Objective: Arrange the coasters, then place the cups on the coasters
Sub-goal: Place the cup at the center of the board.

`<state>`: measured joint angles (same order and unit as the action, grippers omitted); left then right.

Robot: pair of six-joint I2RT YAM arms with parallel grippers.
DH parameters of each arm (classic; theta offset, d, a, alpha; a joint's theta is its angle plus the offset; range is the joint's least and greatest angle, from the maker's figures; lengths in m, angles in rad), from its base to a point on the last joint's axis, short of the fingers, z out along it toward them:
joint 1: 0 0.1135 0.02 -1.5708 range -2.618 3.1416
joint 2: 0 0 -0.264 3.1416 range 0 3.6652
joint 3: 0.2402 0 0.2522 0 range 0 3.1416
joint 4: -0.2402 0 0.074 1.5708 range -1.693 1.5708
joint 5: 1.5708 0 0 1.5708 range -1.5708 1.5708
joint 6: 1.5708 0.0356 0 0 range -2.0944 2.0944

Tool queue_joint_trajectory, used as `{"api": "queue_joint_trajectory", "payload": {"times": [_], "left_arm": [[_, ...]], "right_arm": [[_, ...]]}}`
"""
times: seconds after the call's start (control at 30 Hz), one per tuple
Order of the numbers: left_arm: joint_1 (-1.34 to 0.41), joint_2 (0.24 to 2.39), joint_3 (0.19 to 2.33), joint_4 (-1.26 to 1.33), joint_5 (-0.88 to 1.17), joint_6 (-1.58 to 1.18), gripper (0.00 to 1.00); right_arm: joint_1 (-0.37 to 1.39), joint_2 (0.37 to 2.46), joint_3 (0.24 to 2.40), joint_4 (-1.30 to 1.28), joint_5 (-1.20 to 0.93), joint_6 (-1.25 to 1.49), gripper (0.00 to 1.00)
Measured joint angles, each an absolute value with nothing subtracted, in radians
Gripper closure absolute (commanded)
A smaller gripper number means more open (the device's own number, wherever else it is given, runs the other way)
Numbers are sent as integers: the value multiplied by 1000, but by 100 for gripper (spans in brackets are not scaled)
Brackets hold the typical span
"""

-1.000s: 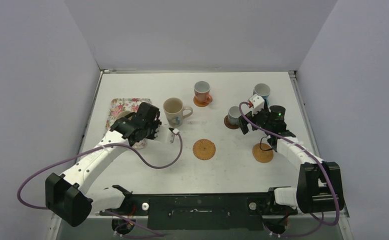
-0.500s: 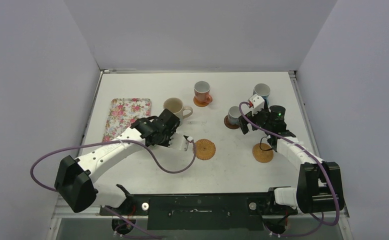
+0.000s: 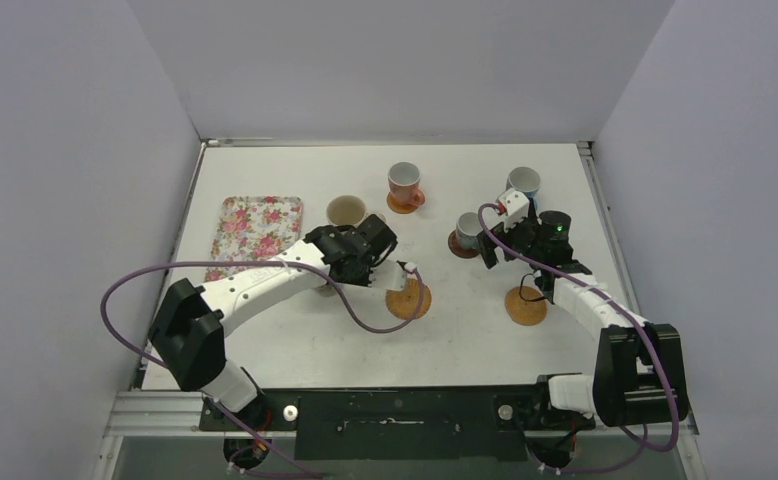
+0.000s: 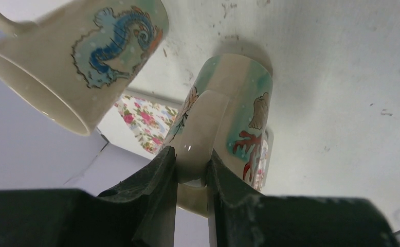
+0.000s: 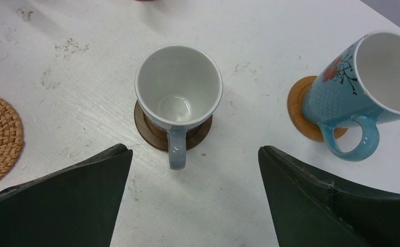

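Observation:
My left gripper (image 4: 190,164) is shut on the handle of a cream cup (image 4: 239,103) painted with coral and shells. In the top view that gripper (image 3: 365,262) hangs just left of a woven coaster (image 3: 408,298), and the arm hides the held cup. A second cream cup (image 3: 346,211), with a seahorse, stands behind it. My right gripper (image 5: 194,152) is open above the handle of a small grey cup (image 5: 177,105) on a dark brown coaster (image 5: 151,131). The light blue cup (image 5: 362,87) stands on an orange coaster (image 5: 298,110). The pink cup (image 3: 403,183) sits on its own coaster.
A floral tray (image 3: 255,235) lies at the left. Another woven coaster (image 3: 526,306) lies bare under the right arm's forearm. The left arm's purple cable loops over the table in front of the middle coaster.
The left arm has carried the held cream cup rightwards, from beside the floral tray towards the middle woven coaster. The right arm has not moved.

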<state>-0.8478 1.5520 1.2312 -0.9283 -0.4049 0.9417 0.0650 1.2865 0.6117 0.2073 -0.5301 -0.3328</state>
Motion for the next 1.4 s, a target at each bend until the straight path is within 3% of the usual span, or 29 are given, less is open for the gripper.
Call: {"api": "queue_joint_trajectory", "payload": {"times": [0.5, 0.73, 0.93, 1.03, 1.4], "left_arm": [[-920, 1661, 1311, -939, -383, 908, 100], [-924, 1699, 1344, -952, -384, 895, 58], [-929, 1699, 1354, -959, -362, 877, 32], [-929, 1699, 1364, -962, -352, 875, 5], [-929, 1652, 1415, -977, -261, 860, 3]], "right_arm": [[65, 1287, 612, 207, -530, -333, 0], [65, 1287, 612, 207, -530, -333, 0], [65, 1287, 612, 207, -530, -333, 0], [65, 1287, 612, 207, -530, -333, 0], [65, 1287, 612, 207, -529, -333, 0]]}}
